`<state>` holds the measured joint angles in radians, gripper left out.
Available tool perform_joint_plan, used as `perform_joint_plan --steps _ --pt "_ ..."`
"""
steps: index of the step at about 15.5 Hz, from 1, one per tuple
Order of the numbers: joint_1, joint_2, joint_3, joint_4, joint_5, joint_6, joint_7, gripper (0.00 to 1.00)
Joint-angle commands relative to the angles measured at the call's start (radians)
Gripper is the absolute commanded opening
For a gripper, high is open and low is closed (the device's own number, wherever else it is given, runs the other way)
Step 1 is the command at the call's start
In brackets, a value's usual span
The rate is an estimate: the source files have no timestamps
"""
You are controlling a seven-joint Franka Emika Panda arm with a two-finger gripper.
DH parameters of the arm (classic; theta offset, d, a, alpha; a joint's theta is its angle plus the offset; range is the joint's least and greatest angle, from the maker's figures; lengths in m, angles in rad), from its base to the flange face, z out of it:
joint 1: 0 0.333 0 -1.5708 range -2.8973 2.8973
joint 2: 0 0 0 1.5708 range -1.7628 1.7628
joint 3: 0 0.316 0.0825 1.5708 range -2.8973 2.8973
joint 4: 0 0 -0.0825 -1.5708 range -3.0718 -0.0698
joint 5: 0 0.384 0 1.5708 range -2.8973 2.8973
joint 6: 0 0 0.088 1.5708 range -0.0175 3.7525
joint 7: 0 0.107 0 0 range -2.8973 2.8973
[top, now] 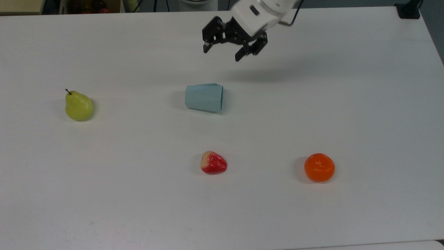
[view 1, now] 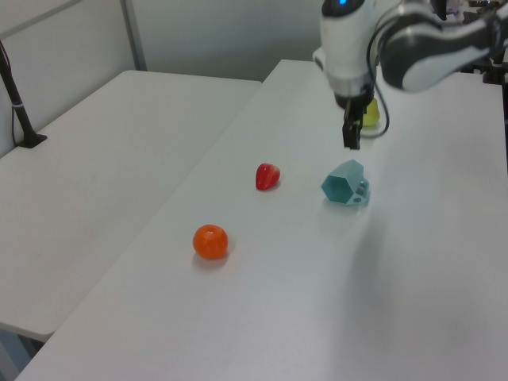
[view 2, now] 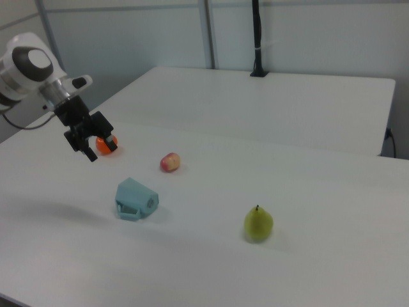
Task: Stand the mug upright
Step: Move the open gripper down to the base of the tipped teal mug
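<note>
In the top view, nearest the table's front edge lie the strawberry and the orange. The strawberry sits about midway between the side edges, and the orange is well apart from it, toward the top view's right edge. Both rest on the bare white surface with nothing touching them.

Farther back, near the table's middle, is the mug. It lies on its side, not upright, with its wider rim toward the top view's right and its narrower base toward the top view's left. In the left view the mug shows its open hexagonal mouth facing the camera and its handle against the table on the left view's right. In the right view the mug lies with its handle side turned toward the camera.

At about the same depth, well apart toward the top view's left edge, stands the pear, stem up.

Beyond the mug, nearer the far edge, the gripper hangs above the table, clear of everything, its shadow on the surface behind the mug. Its two black fingers are spread apart with nothing between them. In the right view the gripper hovers high above the table, in front of the orange.
</note>
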<state>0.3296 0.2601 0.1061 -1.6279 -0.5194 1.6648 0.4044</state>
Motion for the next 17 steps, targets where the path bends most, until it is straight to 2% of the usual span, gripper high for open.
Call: perform_joint_plan --steps 1,4,9,13,17 --pt "0.060 0.091 -0.009 0.003 -0.135 -0.005 0.123 1.00" --pt "0.089 0.154 -0.008 0.006 -0.201 -0.002 0.192 1.00" --pt "0.089 0.252 -0.009 0.026 -0.281 0.001 0.338 1.00" --pt "0.078 0.283 -0.020 0.019 -0.295 -0.005 0.422 0.96" --pt "0.057 0.295 -0.023 0.014 -0.298 -0.005 0.481 0.86"
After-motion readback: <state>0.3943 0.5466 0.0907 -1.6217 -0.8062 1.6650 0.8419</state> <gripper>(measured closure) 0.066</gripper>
